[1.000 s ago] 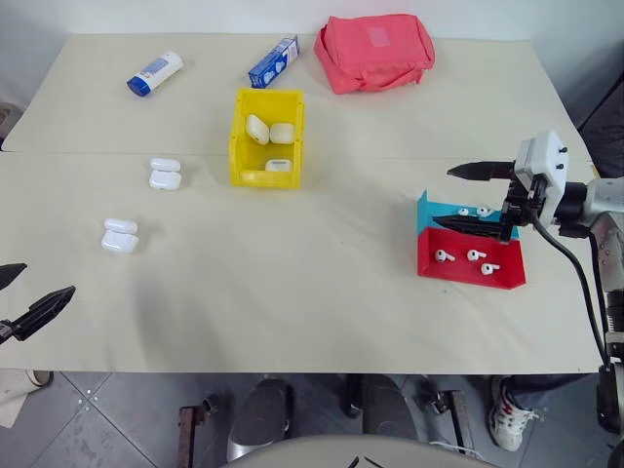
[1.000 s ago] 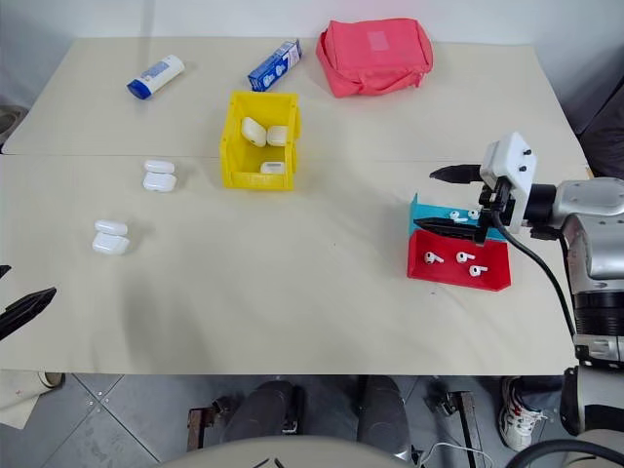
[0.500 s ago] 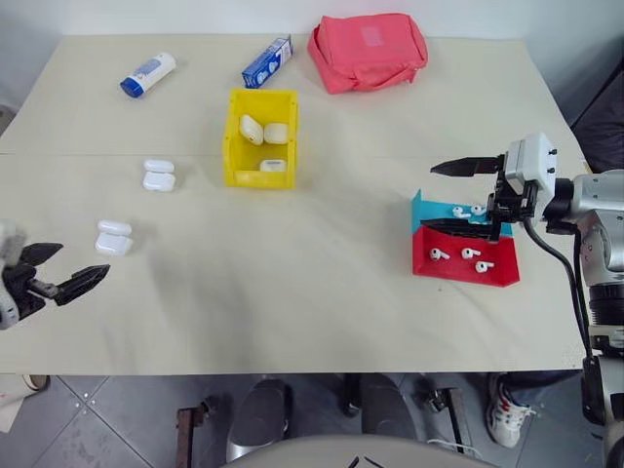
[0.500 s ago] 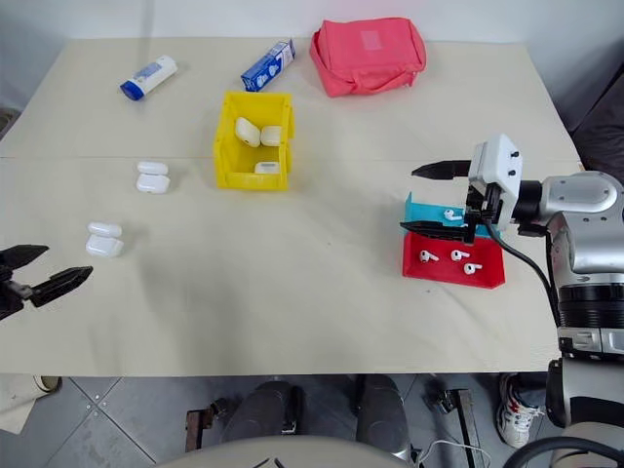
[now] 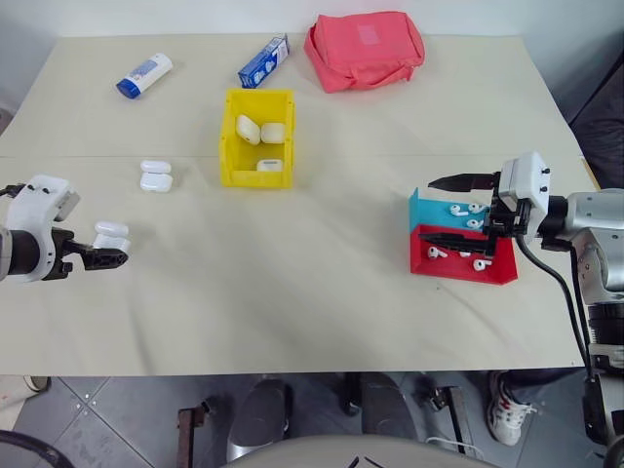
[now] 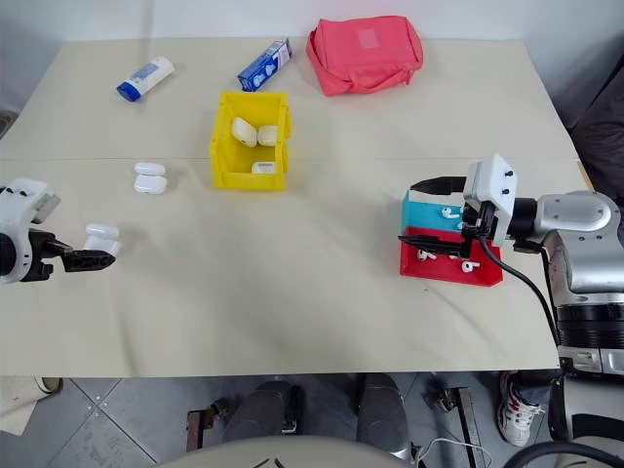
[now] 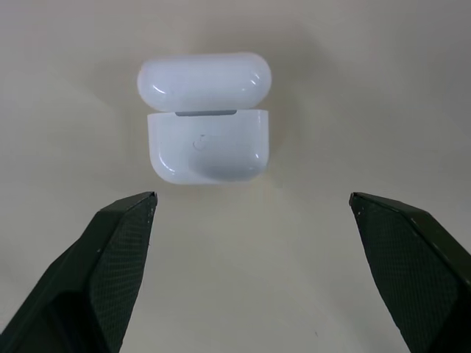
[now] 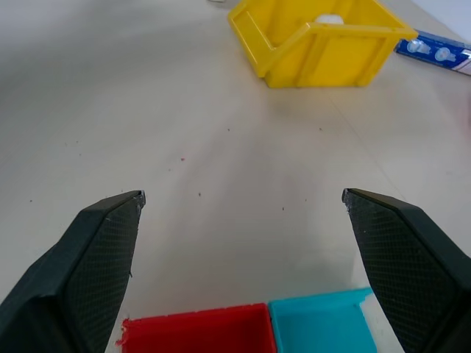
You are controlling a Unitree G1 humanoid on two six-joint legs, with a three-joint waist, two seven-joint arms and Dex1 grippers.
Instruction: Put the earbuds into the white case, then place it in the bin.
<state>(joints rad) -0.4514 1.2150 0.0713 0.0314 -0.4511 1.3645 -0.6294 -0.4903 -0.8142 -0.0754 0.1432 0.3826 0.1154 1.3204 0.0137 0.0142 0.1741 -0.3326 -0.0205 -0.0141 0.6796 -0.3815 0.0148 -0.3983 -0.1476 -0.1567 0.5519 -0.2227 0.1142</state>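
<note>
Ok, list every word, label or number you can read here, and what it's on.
No text here can be read.
Blue carton: printing too small to read.
White tube with blue cap: label print blurred.
Pink pouch: a pale patch, no legible text.

Illumination is bright, even and diffuse, casting only soft, faint shadows on the table (image 5: pixel 322 292), with mild glare on the white case (image 7: pixel 206 132) and gripper fingers (image 7: pixel 110 257) slightly defocused.
</note>
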